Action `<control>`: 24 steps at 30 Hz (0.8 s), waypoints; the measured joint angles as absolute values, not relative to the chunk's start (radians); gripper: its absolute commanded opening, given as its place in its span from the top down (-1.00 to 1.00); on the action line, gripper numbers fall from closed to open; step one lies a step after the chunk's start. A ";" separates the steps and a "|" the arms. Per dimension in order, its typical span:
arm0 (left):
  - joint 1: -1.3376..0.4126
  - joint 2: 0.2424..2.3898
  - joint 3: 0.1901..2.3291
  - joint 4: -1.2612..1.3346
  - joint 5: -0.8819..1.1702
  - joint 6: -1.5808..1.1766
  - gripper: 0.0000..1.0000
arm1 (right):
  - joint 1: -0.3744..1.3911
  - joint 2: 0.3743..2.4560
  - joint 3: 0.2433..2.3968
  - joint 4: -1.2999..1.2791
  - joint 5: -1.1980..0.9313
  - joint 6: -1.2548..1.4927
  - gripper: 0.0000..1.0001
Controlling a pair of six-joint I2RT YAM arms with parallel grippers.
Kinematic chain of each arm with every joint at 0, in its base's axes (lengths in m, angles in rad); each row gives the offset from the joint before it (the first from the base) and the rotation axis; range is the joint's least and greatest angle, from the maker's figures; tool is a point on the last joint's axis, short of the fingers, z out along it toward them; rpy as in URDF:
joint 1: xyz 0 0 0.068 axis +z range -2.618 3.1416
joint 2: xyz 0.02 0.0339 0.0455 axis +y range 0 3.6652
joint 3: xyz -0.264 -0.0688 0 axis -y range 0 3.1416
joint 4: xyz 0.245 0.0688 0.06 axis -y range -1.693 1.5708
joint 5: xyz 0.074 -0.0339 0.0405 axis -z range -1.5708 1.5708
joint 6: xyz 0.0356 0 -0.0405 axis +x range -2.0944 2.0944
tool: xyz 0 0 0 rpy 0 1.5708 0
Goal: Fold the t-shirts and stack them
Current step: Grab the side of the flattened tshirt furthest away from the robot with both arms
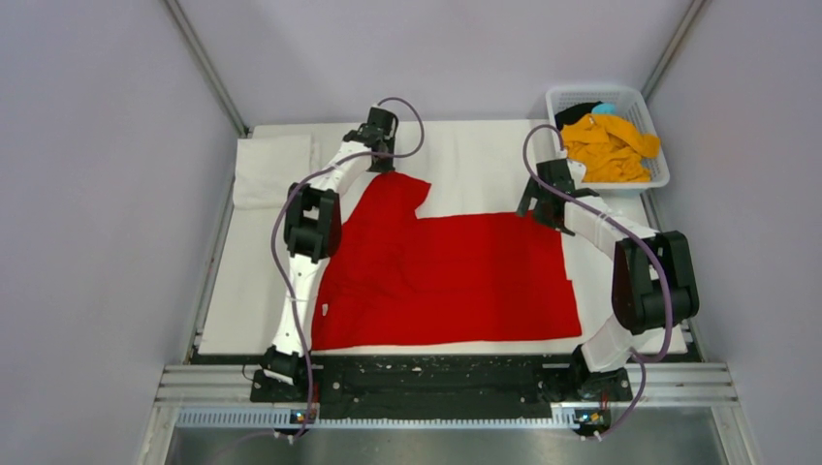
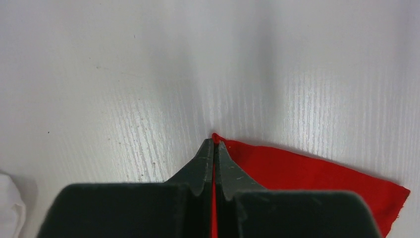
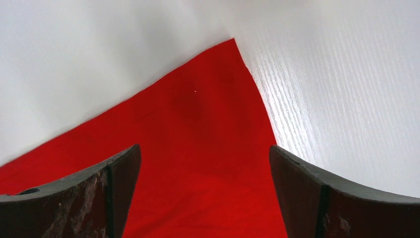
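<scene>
My left gripper (image 2: 214,146) clamps the red t-shirt (image 2: 302,171) by its very tip, so lifting may slip it; right gripper (image 3: 203,151) gapes.

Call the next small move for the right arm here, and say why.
Probably lower the right gripper and close it on the far right corner of the red t-shirt. The left gripper is shut on the shirt's far left tip, while the right one hovers open over its corner with nothing between the fingers. A fold likely needs both far points held.
</scene>
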State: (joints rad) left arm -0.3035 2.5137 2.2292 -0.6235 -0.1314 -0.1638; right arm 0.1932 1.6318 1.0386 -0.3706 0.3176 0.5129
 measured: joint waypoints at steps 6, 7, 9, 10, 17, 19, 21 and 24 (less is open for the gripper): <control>-0.306 2.493 2.186 -0.585 -0.158 -0.159 1.00 | 0.193 1.637 1.049 -0.405 0.372 0.516 -0.97; -0.306 2.475 2.153 -0.565 -0.159 -0.159 1.00 | 0.193 1.645 1.058 -0.414 0.384 0.516 -0.97; -0.306 2.430 2.077 -0.531 -0.154 -0.159 1.00 | 0.193 1.666 1.087 -0.434 0.405 0.518 -0.93; -0.306 2.407 2.043 -0.517 -0.146 -0.159 1.00 | 0.193 1.680 1.106 -0.443 0.416 0.521 -0.91; -0.306 2.269 1.946 -0.454 -0.081 -0.158 1.00 | 0.193 1.791 1.249 -0.487 0.489 0.554 -0.78; -0.306 2.229 1.914 -0.435 -0.058 -0.157 1.00 | 0.193 1.830 1.282 -0.489 0.509 0.561 -0.74; -0.306 2.188 1.873 -0.415 -0.027 -0.157 1.00 | 0.193 1.870 1.311 -0.493 0.523 0.565 -0.71; -0.306 2.135 1.804 -0.395 0.011 -0.157 1.00 | 0.193 1.932 1.350 -0.498 0.535 0.569 -0.66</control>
State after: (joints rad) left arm -0.3058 2.1349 1.8042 -0.3946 0.0113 -0.1574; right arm 0.1932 1.9324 1.3499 -0.4984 0.5350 0.5694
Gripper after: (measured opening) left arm 0.012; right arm 0.853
